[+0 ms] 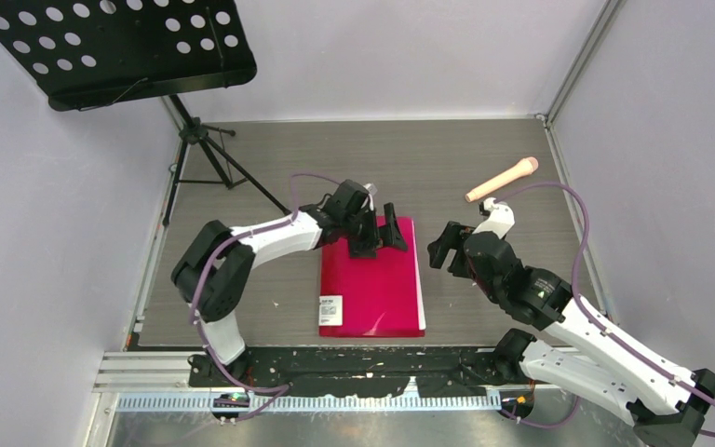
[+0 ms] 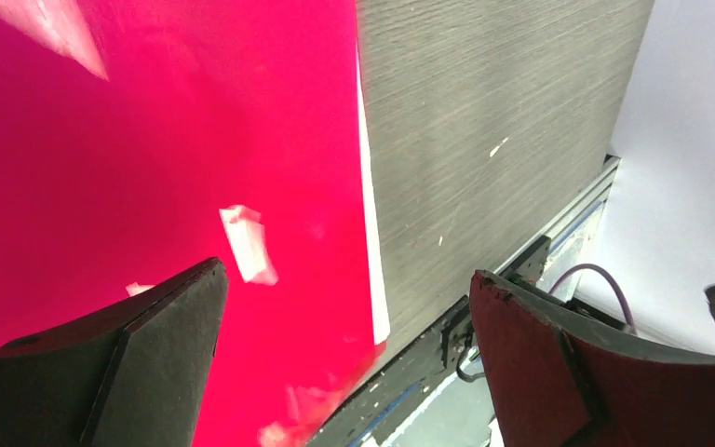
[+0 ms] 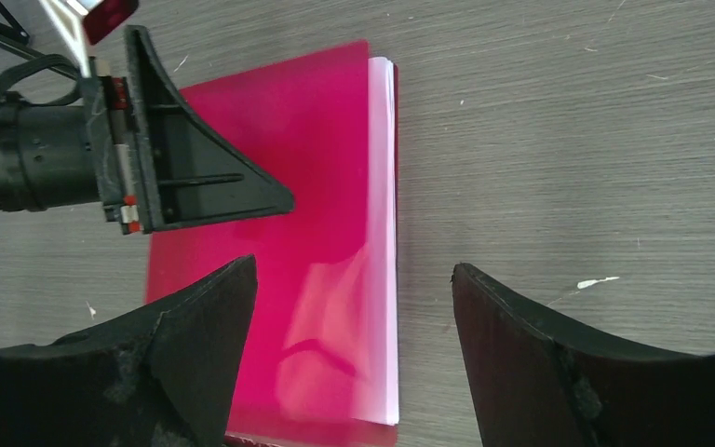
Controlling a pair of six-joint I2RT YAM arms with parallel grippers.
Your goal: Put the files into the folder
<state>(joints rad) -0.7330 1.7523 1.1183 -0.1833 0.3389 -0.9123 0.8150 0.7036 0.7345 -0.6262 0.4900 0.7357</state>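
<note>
The folder (image 1: 372, 279) lies flat and closed on the worktop (image 1: 465, 168), with its label sticker (image 1: 331, 310) at the folder's near-left corner. The files (image 3: 386, 233) seem to be inside it. You see only a thin white edge of them along the folder's right side.

The left gripper (image 2: 346, 275) hangs over the folder's far end, its fingers (image 2: 149, 354) spread wide and holding nothing. The right gripper (image 3: 354, 268) is just beside the folder's right edge, also spread, with nothing between its fingers.

I judge that the task is nearly done. The cover looks glossy and thin, so it is probably slippery and bends easily, and the sheets are light and may slide out. If you must correct something, press flat on the cover near the folder's right edge, or push the white edge inward from that side, instead of pinching.
</note>
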